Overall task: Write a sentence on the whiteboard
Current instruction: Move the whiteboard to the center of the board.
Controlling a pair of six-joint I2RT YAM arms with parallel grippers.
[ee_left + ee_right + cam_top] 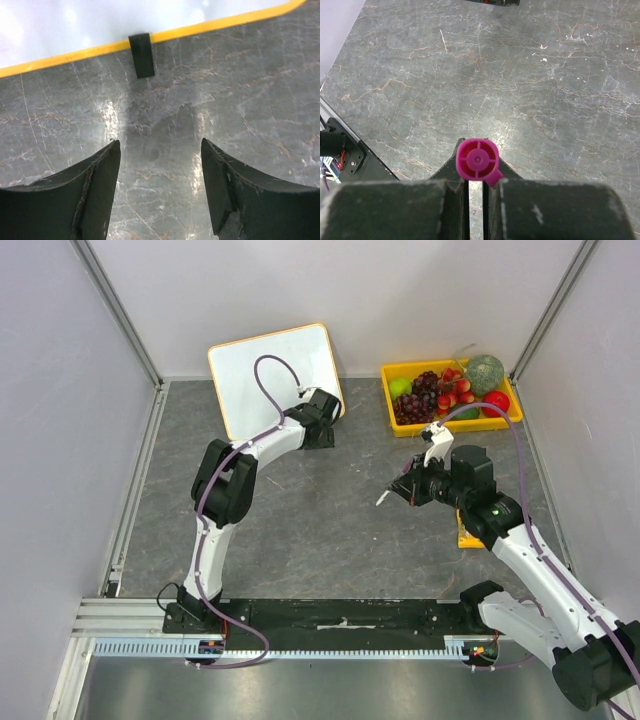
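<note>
The whiteboard [265, 375], white with a thin orange frame, leans at the back left of the table. My left gripper [318, 428] sits at its lower right edge. In the left wrist view the board's frame [75, 55] and one black foot [142, 55] lie just ahead of my left gripper [160, 150], which is open over bare table with nothing between its fingers. My right gripper [408, 488] hovers mid-table, shut on a marker [385, 498] that points left. The right wrist view shows the marker's magenta end [477, 159] clamped in the right gripper [476, 167].
A yellow tray [505, 416] of grapes, apples and a melon stands at the back right. A small yellow object [465, 536] lies under the right forearm. Grey walls close in both sides, and a rail runs along the near edge.
</note>
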